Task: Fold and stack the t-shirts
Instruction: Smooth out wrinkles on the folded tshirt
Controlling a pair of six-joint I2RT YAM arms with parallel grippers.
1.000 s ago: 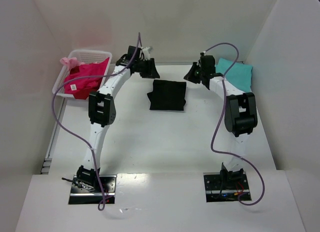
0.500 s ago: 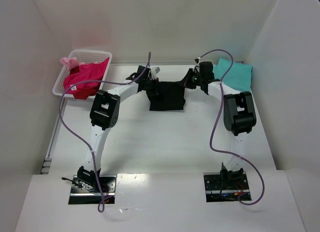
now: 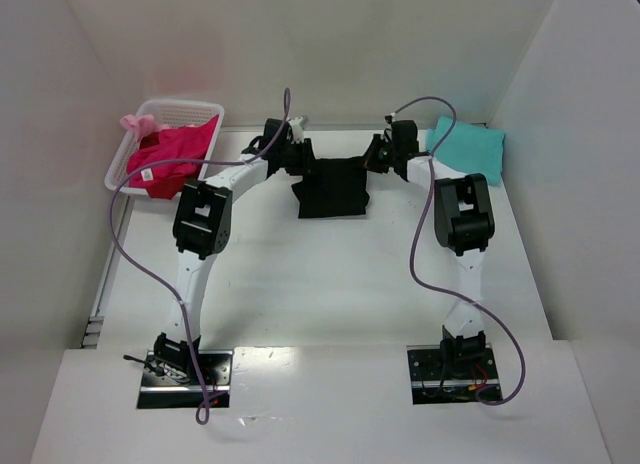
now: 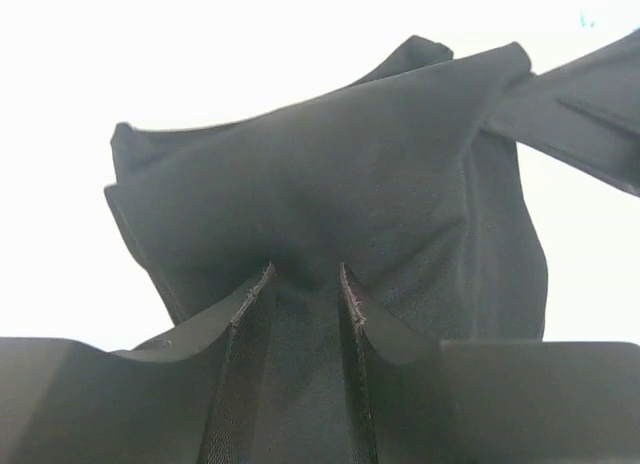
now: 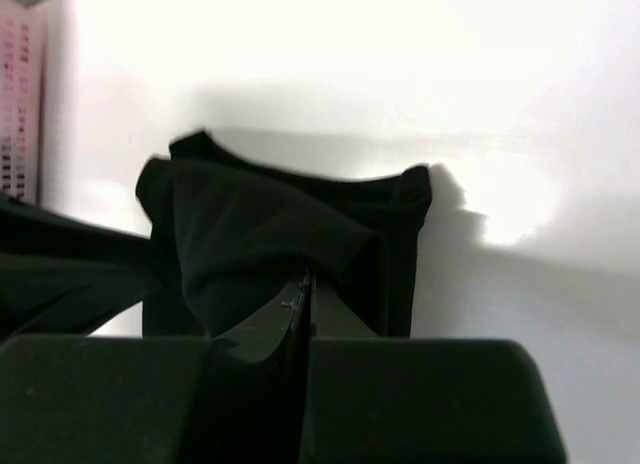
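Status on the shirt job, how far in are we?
Done: the teal t-shirt looks folded, lying at the far right. In hand: the black t-shirt at centre, partly folded, with the left hand open over it and the right hand pinching a far corner. Left: the magenta t-shirt lies crumpled in the white basket, and nothing is stacked yet.

Table with black t-shirt, teal t-shirt, basket
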